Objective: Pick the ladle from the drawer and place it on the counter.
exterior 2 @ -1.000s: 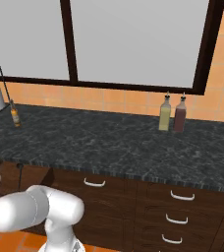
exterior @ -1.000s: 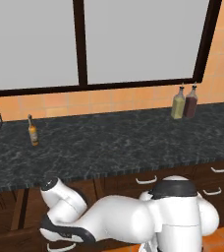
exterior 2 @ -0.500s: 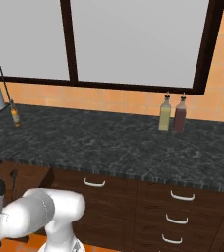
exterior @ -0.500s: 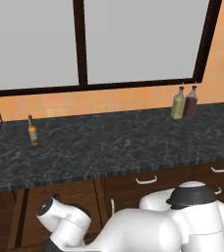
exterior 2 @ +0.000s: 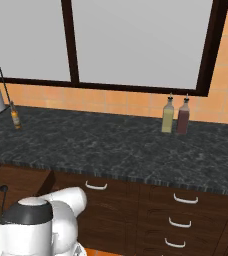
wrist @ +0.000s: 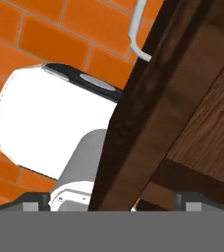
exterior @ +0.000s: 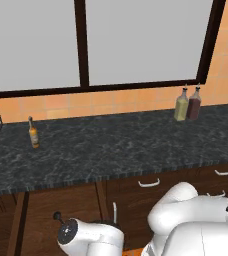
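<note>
The arm hangs low before the open drawer [wrist: 148,113], its front board and white handle [wrist: 136,32] crossing the hand view. The gripper is open. The ladle [exterior 2: 4,197] lies in the drawer, just beside the arm. Above, the counter [exterior: 116,147] offers broad room between the amber bottle [exterior: 33,132] and two bottles [exterior: 187,103] far right.
</note>
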